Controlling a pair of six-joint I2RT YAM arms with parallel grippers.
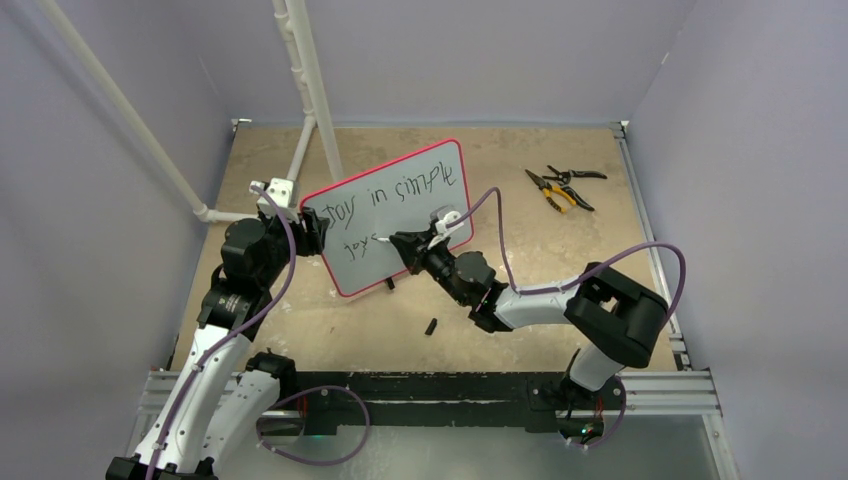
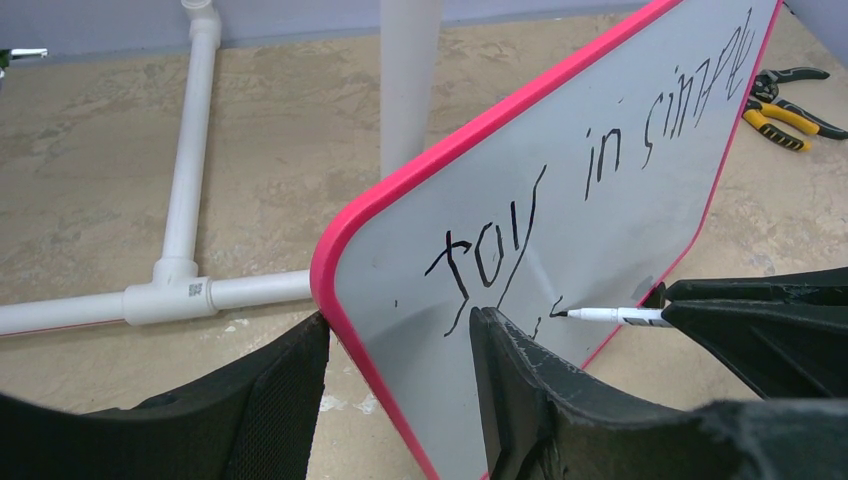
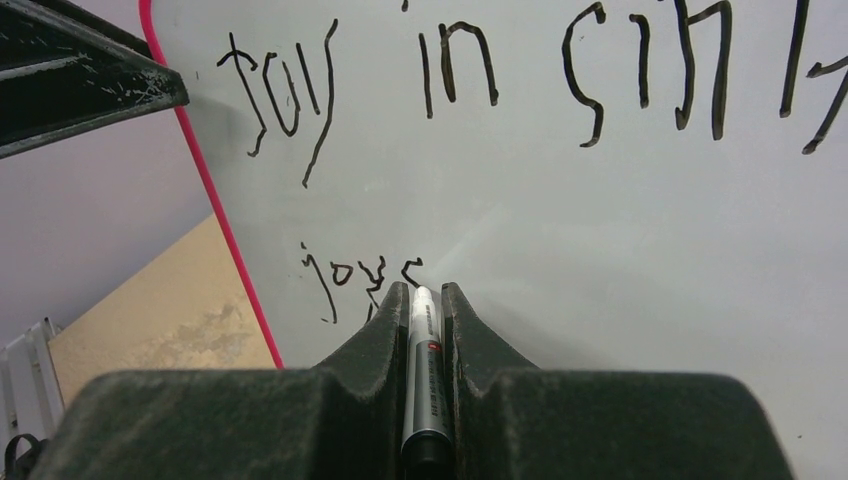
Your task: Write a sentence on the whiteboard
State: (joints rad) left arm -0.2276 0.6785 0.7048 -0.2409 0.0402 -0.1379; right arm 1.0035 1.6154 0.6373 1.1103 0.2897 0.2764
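- Top view: whiteboard (image 1: 400, 216) stands tilted mid-table, sentence (image 1: 378, 197) across its top.
- Left wrist: left claw (image 2: 398, 322) grips its red edge, a finger on each face.
- Right wrist: right claw (image 3: 424, 292) clenches a marker (image 3: 423, 350), tip on the second line.

whiteboard (image 1: 400, 225): smooth, faint sheen, pink rim looks plastic | table (image 1: 330, 330): matt, mottled beige, kinda stone-like | left gripper (image 2: 400, 316): matt black, grainy rough | pipe (image 2: 190, 150): smooth white plastic, bit glossy | marker (image 3: 424, 330): slick white barrel
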